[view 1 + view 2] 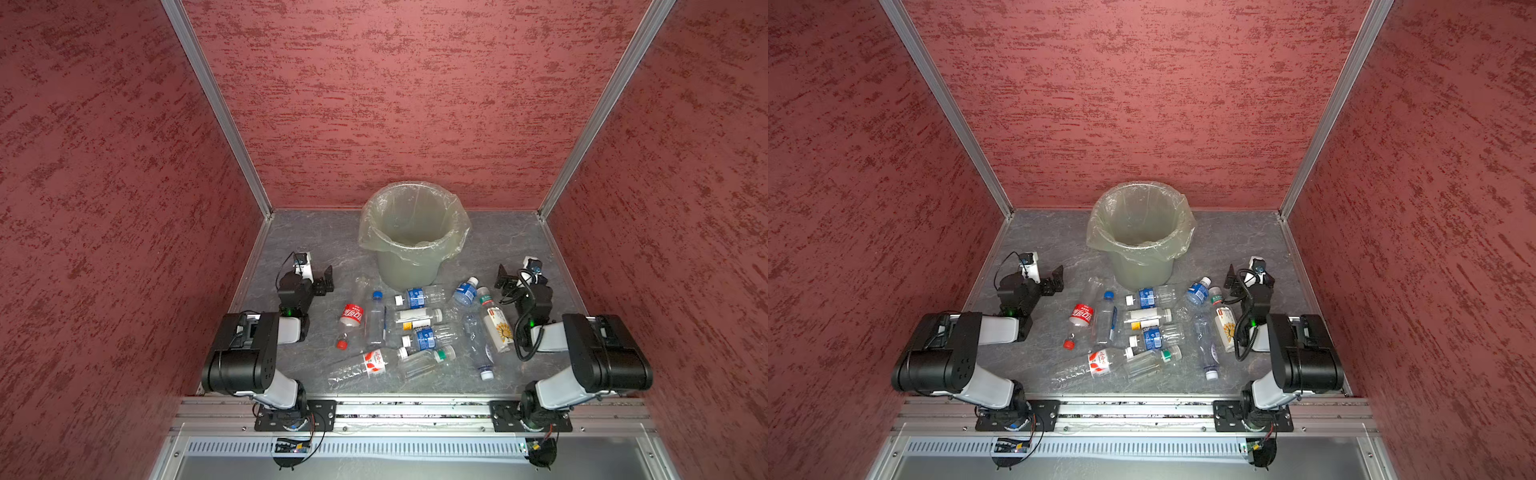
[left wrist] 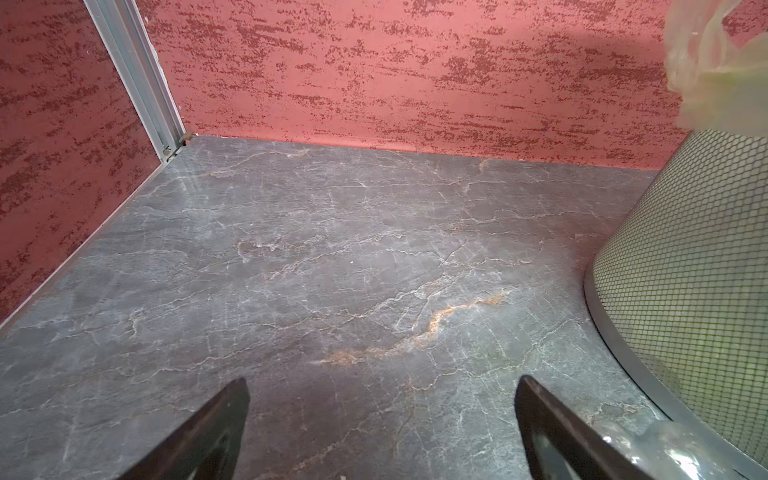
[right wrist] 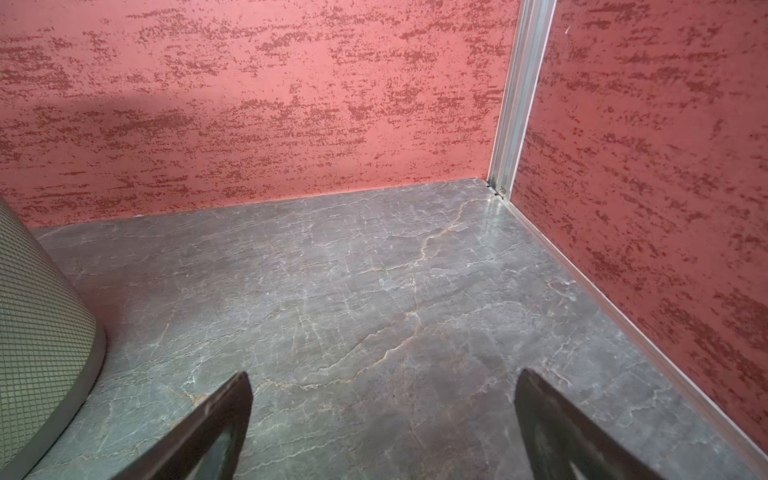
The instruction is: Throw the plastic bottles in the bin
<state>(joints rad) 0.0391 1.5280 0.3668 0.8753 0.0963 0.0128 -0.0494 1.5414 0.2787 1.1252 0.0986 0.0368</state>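
The bin (image 1: 405, 270) (image 1: 1142, 270), grey-green with a clear bag folded over its rim, stands at the back middle of the floor. Several plastic bottles lie in front of it in both top views, among them a red-labelled one (image 1: 352, 316) (image 1: 1082, 314), a blue-capped one (image 1: 375, 318) and a sunflower-labelled one (image 1: 496, 328). My left gripper (image 1: 328, 280) (image 2: 382, 380) hangs open and empty left of the bin (image 2: 685, 270), with a clear bottle (image 2: 665, 449) beside one finger. To the right of the bin (image 3: 37, 332) my right gripper (image 1: 503, 278) (image 3: 382, 374) is open too, over bare floor.
Red textured walls with aluminium corner posts (image 1: 216, 108) close in the grey marble floor (image 1: 316, 237) on three sides. A metal rail (image 1: 411, 411) carrying both arm bases runs along the front edge.
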